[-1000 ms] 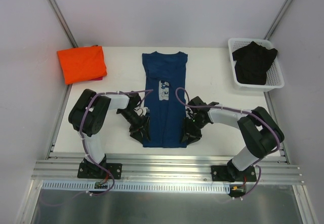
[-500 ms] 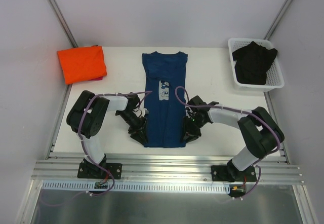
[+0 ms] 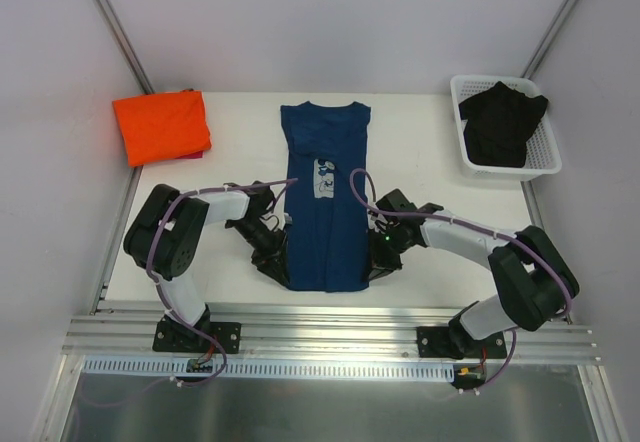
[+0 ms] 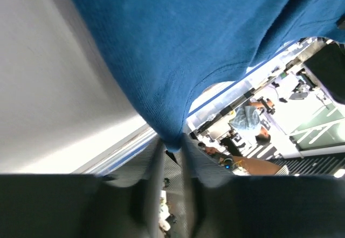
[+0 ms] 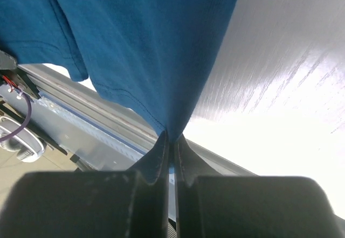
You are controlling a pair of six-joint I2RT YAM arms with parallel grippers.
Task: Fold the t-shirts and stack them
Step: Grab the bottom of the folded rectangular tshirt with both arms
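Observation:
The navy blue t-shirt point(image 3: 325, 202) lies as a long strip down the middle of the table, collar at the far end and pale print point(image 3: 324, 179) facing up. My left gripper point(image 3: 276, 259) is at its near left corner, and in the left wrist view the left gripper point(image 4: 171, 145) is shut on a tip of blue cloth point(image 4: 178, 60). My right gripper point(image 3: 377, 261) is at the near right corner; in the right wrist view the right gripper point(image 5: 172, 138) pinches the blue cloth point(image 5: 145, 44) tightly. The folded orange t-shirt point(image 3: 162, 127) rests at the far left.
A white basket point(image 3: 545, 162) holding dark cloth point(image 3: 500, 122) stands at the far right corner. The table's near edge and its metal rail point(image 3: 330, 337) run just on the near side of both grippers. A pink edge shows under the orange shirt.
Both grippers have closed on the near corners of the navy shirt. The right elbow has swung out to the right, and the near hem has drawn in a little.

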